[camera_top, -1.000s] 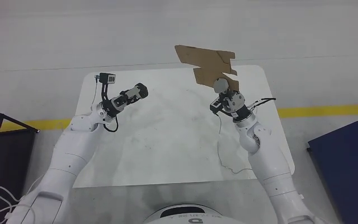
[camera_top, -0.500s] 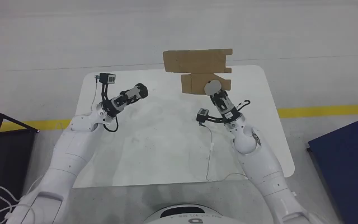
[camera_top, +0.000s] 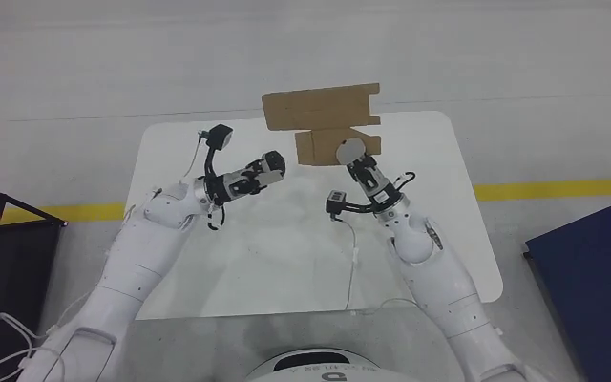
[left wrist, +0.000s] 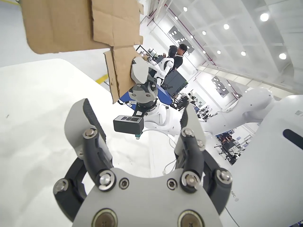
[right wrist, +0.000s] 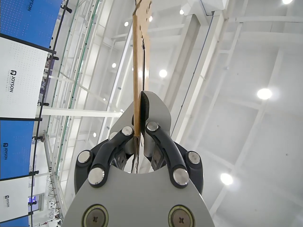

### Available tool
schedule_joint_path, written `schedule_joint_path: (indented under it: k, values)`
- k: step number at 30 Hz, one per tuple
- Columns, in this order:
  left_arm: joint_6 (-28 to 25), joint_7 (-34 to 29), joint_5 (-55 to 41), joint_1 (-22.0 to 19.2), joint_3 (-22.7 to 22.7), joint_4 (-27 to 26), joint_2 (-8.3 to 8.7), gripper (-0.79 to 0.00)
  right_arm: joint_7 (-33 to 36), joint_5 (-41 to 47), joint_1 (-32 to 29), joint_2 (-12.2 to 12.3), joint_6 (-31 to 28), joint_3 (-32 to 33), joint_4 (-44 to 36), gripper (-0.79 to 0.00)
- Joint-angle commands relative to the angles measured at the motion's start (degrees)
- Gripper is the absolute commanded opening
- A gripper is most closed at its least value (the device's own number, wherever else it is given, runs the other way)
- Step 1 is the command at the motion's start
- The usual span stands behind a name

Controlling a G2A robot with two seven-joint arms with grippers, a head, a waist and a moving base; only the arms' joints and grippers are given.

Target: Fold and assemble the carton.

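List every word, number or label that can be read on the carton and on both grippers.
carton: none; the faces that show are plain brown cardboard.
left gripper: none; bare metal, screws and ribbed pads, no print.
right gripper: none; bare metal and screws, no print.

The arms [camera_top: 134, 277] are white and smooth. The left gripper [left wrist: 137, 106] and right gripper [right wrist: 140, 100] have silver fingers [left wrist: 73, 119], black links [left wrist: 94, 152] and shiny round screws [left wrist: 105, 180]. A thin white cable [camera_top: 352, 263] hangs off the right arm.
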Motion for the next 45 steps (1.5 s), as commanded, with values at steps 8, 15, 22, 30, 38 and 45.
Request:
schedule_joint_path:
  k: [8, 15, 22, 30, 38, 45]
  values:
    - [1.26, 2.86, -1.96, -3.04, 5.72, 3.65, -2.34, -0.394, -1.03, 1.72, -0.51, -0.10, 1.29, 0.10, 0.15, -0.785]
    - [0.35, 4.25, -0.45, -5.66, 7.80, 6.08, -3.62, -0.394, -0.59, 0.13, -0.67, -0.15, 2.87, 0.32, 0.05, -0.785]
    - [-0.21, 5.07, -0.17, -6.99, 8.84, 8.41, -4.45, -0.459, -0.60, 0.00, -0.85, -0.22, 3.86, 0.32, -0.04, -0.785]
    - [-1.47, 4.68, -0.55, -7.99, 9.82, 10.03, -5.15, -0.576, -1.34, -0.18, -0.70, -0.40, 4.27, -0.47, -0.14, -0.785]
    - [-2.97, 2.86, -2.62, -8.07, 9.64, 11.17, -5.16, -0.785, -1.80, 0.03, -0.44, -0.58, 4.05, -0.98, -0.04, -0.785]
    - [-2.97, -0.79, -6.35, -7.07, 8.75, 10.08, -4.74, -0.785, -2.57, 0.77, -0.72, -0.68, 4.01, -1.49, -0.38, -0.767]
